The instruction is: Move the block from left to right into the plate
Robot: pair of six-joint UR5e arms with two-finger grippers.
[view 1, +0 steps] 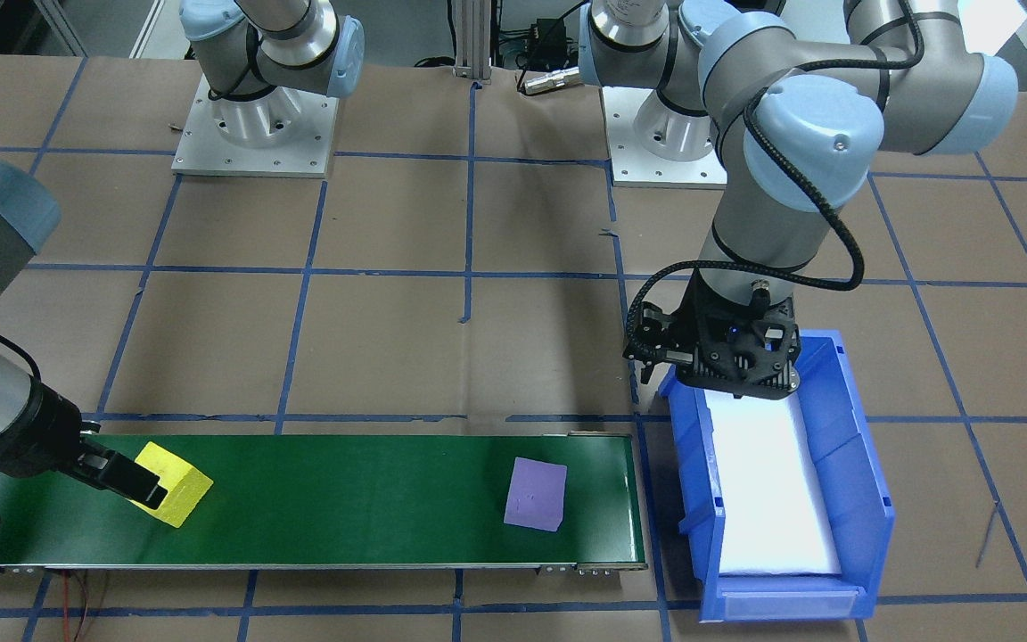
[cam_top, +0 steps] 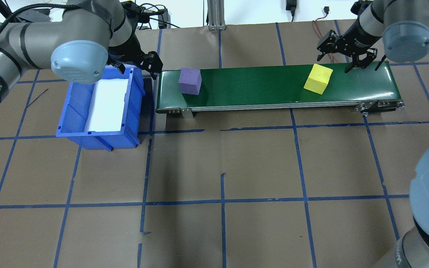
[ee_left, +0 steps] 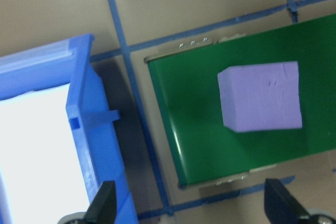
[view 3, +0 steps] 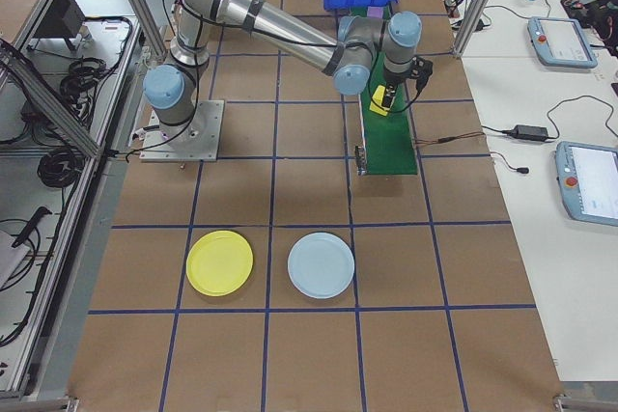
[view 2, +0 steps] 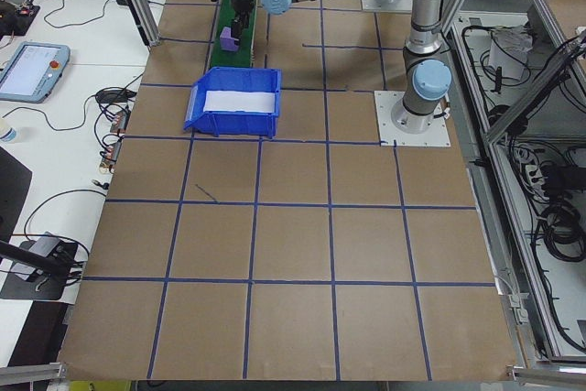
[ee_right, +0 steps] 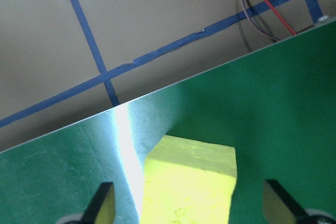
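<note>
A purple block sits on the green conveyor belt near its end by the blue bin. A yellow block lies tilted near the belt's other end. My left gripper hangs open over the gap between bin and belt, and the purple block shows ahead of it in the left wrist view. My right gripper is open just above the yellow block, with nothing gripped. The yellow plate lies on the table far from the belt, in the exterior right view.
The blue bin with white lining stands at the belt's end on my left. A light blue plate lies beside the yellow one. Red and black wires run behind the belt's right end.
</note>
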